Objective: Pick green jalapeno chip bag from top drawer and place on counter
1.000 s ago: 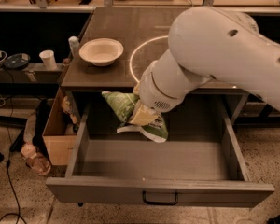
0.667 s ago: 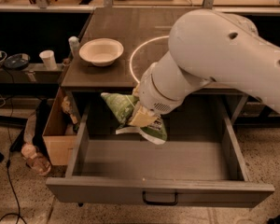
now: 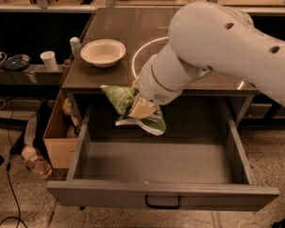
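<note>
The green jalapeno chip bag (image 3: 125, 101) hangs crumpled in the air above the back left of the open top drawer (image 3: 161, 163), just below the counter's front edge. My gripper (image 3: 141, 109) is at the end of the big white arm (image 3: 213, 46) and is shut on the bag, its tan fingertip pressed into the bag's middle. The drawer is pulled fully out and its grey floor is bare; its black handle (image 3: 162, 203) is at the front centre. The counter (image 3: 133, 23) is the dark tabletop behind, with a glowing white circle (image 3: 143, 49) partly hidden by my arm.
A white bowl (image 3: 103, 52) sits on the counter's left part, with a small bottle (image 3: 75, 45) beside it. A tan cardboard box (image 3: 59, 137) stands on the floor left of the drawer. A white cup (image 3: 49, 60) is on a low shelf further left.
The bag and gripper have shifted a little toward the counter's front edge; otherwise the scene is the same.
</note>
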Action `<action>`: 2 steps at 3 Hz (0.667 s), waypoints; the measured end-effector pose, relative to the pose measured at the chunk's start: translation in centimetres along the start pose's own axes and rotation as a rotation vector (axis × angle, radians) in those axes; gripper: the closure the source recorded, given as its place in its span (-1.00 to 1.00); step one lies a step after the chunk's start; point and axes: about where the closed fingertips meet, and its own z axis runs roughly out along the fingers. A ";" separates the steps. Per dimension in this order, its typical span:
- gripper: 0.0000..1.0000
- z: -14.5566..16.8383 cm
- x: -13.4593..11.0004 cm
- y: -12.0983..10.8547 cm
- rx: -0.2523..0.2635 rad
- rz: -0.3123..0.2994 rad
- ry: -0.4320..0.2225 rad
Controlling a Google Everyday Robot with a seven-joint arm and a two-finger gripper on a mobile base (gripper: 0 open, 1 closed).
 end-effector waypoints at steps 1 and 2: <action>1.00 0.3 0.0 -3.8 0.027 -0.013 0.001; 1.00 0.2 0.3 -7.8 0.067 -0.026 0.014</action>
